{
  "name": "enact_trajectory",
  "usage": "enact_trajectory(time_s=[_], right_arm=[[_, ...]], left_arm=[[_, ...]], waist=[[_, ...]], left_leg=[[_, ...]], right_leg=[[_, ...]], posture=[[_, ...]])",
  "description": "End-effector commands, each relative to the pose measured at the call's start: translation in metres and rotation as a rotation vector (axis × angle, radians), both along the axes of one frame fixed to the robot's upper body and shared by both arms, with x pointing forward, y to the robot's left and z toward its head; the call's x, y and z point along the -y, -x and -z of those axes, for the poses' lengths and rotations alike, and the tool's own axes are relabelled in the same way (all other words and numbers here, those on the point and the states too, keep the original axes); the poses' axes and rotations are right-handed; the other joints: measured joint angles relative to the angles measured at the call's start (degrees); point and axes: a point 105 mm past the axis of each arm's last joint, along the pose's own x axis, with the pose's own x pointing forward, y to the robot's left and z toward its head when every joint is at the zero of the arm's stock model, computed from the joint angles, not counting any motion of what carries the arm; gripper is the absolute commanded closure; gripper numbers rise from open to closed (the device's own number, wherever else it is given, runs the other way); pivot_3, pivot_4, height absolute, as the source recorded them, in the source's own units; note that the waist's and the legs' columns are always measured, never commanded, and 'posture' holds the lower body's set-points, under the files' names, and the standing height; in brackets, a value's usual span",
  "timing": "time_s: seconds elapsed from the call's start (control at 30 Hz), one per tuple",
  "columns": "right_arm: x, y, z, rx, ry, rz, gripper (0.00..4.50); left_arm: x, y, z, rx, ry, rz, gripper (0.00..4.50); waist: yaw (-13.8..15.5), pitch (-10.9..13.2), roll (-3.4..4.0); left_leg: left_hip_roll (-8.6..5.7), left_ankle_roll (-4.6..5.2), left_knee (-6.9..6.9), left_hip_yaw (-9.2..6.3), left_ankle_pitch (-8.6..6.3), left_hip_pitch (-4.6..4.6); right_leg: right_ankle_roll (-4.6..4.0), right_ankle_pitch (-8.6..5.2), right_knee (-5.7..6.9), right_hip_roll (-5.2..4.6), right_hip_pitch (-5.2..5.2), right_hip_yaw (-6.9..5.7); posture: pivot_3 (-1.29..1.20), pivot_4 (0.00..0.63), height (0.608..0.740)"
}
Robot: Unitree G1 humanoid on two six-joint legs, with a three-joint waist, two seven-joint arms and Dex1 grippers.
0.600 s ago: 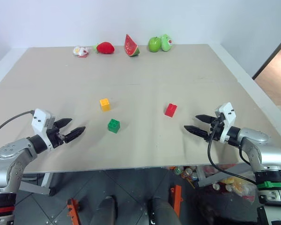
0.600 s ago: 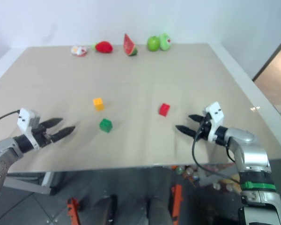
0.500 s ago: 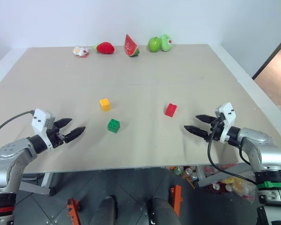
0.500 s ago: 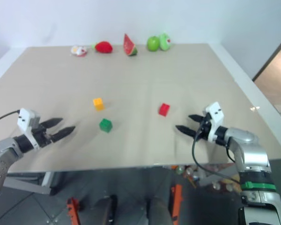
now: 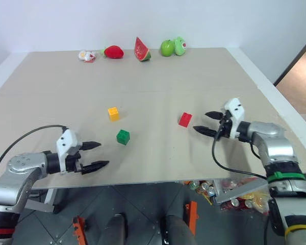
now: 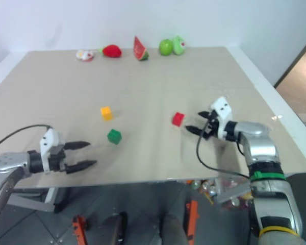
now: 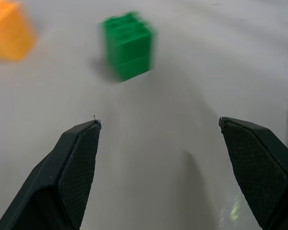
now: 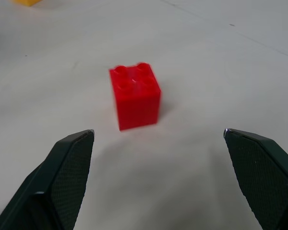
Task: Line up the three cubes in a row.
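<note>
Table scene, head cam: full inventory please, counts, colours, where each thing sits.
table: 1, beige, spans the view
yellow-orange cube: 1, mid-table, left of centre
green cube: 1, nearer the front edge than the yellow-orange cube, slightly right of it
red cube: 1, right of centre, apart from the other two
toy fruits: 5 pieces in a row along the far edge: a white-and-red piece, a red strawberry, a watermelon slice, a green apple, a pale green piece
left hand: 1, black fingers, open, empty, near the front edge short of the green cube
right hand: 1, black fingers, open, empty, just right of the red cube
</note>
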Motion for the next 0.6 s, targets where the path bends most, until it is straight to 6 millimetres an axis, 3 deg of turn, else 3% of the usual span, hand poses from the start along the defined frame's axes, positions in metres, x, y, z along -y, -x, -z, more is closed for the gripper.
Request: enact_trajectory(time_s=[0.03,0.4,0.5,0.6], right_arm=[[-0.01,-0.01,-0.007,0.025,0.026,-0.05,0.0],[-0.036,-0.028,0.0,0.002,0.005,-0.095,0.0],[-0.041,-0.028,0.001,0.0,-0.005,-0.112,0.76],[-0.043,-0.028,0.003,-0.005,-0.014,-0.117,1.82]], left_arm=[[0.015,0.001,-0.021,0.07,-0.01,0.074,0.43],[0.026,0.003,-0.03,0.093,0.001,0.086,0.43],[0.026,0.004,-0.03,0.092,0.013,0.069,0.38],[0.026,0.004,-0.03,0.091,0.03,0.052,0.38]], waist=[[0.0,0.0,0.0],[-0.3,0.0,0.0],[-0.4,0.0,0.0],[-0.5,0.0,0.0]], left_leg=[[0.06,0.0,0.0,0.0,0.0,0.0],[0.31,-0.02,-0.01,0.02,-0.01,0.07],[0.35,-0.03,-0.01,0.02,-0.01,0.1],[0.35,-0.03,-0.01,0.02,-0.01,0.1]], right_leg=[[-0.01,0.0,0.0,0.1,0.01,0.03],[-0.21,0.1,0.01,0.46,-0.01,0.16],[-0.24,0.12,0.01,0.49,0.01,0.15],[-0.24,0.13,0.02,0.49,0.02,0.17]], posture=[[0.0,0.15,0.74],[0.0,0.15,0.74],[0.0,0.15,0.74],[0.0,0.15,0.74]])
